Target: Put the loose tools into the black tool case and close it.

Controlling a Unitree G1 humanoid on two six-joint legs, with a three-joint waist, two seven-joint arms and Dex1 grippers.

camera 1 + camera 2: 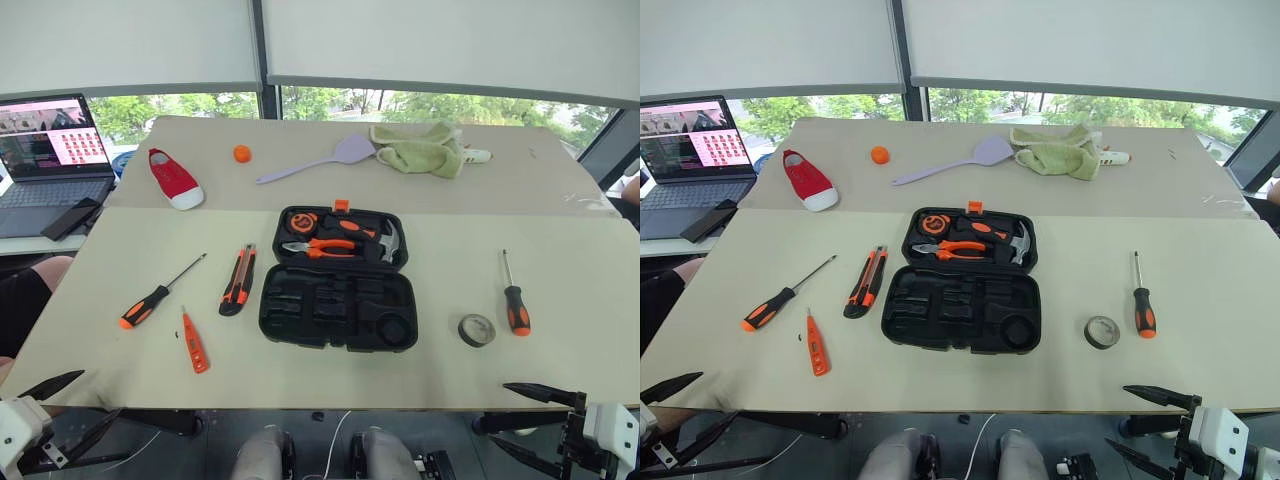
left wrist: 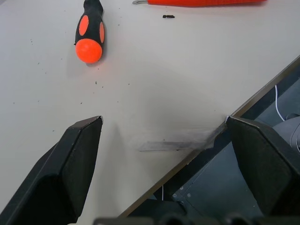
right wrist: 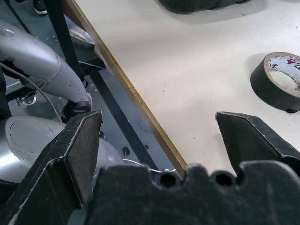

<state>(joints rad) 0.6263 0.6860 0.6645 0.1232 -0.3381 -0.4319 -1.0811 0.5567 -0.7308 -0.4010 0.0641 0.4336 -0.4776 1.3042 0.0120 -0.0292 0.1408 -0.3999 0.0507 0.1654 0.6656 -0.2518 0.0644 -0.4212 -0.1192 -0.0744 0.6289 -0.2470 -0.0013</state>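
The black tool case (image 1: 338,308) lies open mid-table, with pliers, a tape measure and a hammer in its far half. Left of it lie the utility knife (image 1: 238,280), an orange-and-black screwdriver (image 1: 158,294) and the small orange screwdriver (image 1: 193,342). To its right are the dark tape roll (image 1: 476,329) and a second screwdriver (image 1: 514,298). My left gripper (image 1: 75,408) hangs open at the table's near left edge, and the right gripper (image 1: 508,413) is open at the near right edge. Both are empty. The right wrist view shows the tape roll (image 3: 281,79) just ahead.
At the back lie a red shoe (image 1: 175,178), an orange ball (image 1: 241,153), a lilac spatula (image 1: 320,160) and a green cloth (image 1: 420,150). A laptop (image 1: 50,150) and a phone (image 1: 70,218) sit on a side table at the left.
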